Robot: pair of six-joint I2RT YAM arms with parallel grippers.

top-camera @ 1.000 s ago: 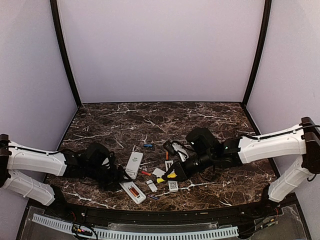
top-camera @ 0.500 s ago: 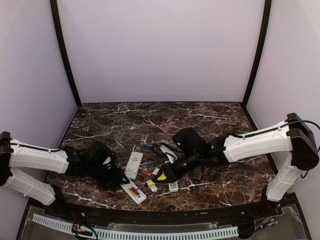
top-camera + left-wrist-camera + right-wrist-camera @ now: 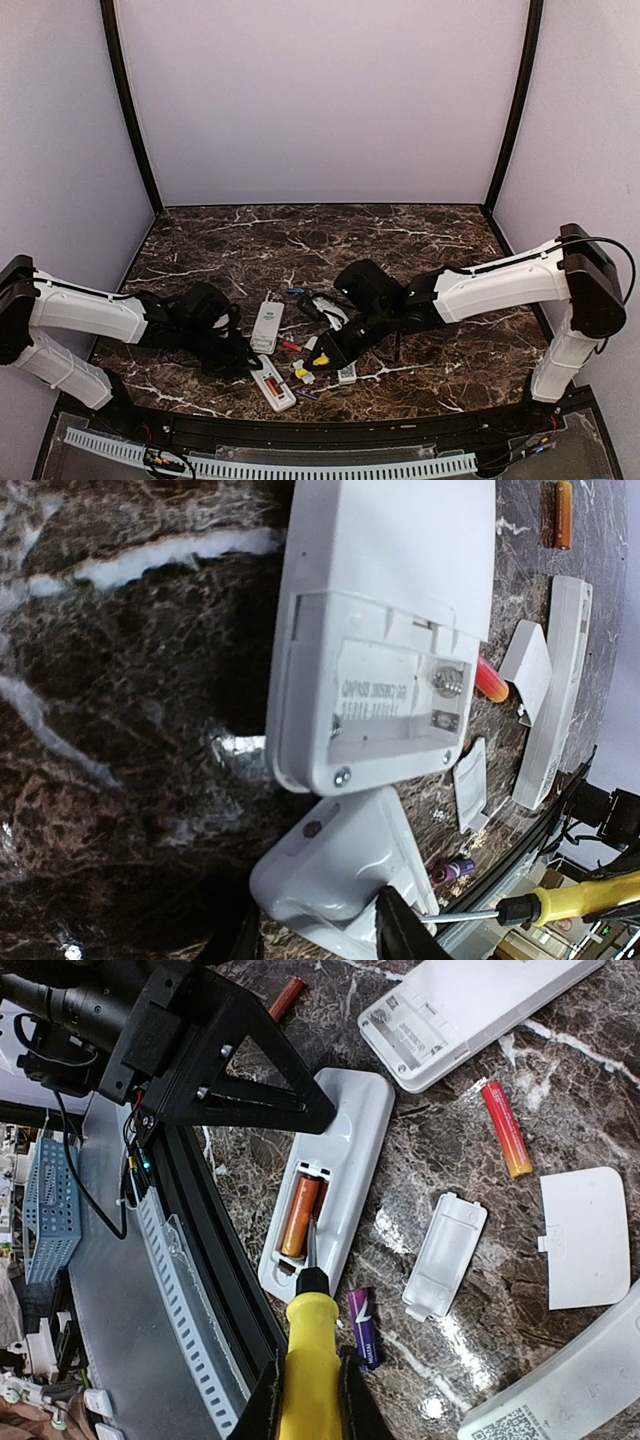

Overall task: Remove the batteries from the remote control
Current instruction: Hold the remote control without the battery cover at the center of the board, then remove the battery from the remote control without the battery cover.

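Note:
The remote control (image 3: pixel 335 1165) lies open-side up near the front edge, an orange battery (image 3: pixel 299 1216) in its compartment. My left gripper (image 3: pixel 320 930) straddles the remote's end (image 3: pixel 335 880), with both fingers against its sides. My right gripper (image 3: pixel 310 1395) is shut on a yellow-handled screwdriver (image 3: pixel 311 1345). The tool's tip rests in the compartment beside the orange cell. Loose batteries lie on the table: a purple one (image 3: pixel 363 1326) and a red-orange one (image 3: pixel 507 1128). From above, the left gripper (image 3: pixel 245 362) and the right gripper (image 3: pixel 335 350) flank the remote (image 3: pixel 270 382).
A second remote (image 3: pixel 390 630) with an empty compartment lies just beyond. Two white covers (image 3: pixel 445 1255) (image 3: pixel 585 1235) and another white remote (image 3: pixel 560 1400) lie to the right. A blue battery (image 3: pixel 296 291) sits farther back. The black front rail (image 3: pixel 215 1260) runs close by.
The right arm has moved left and brought the screwdriver tip to the front remote. The left gripper has narrowed around that remote's end.

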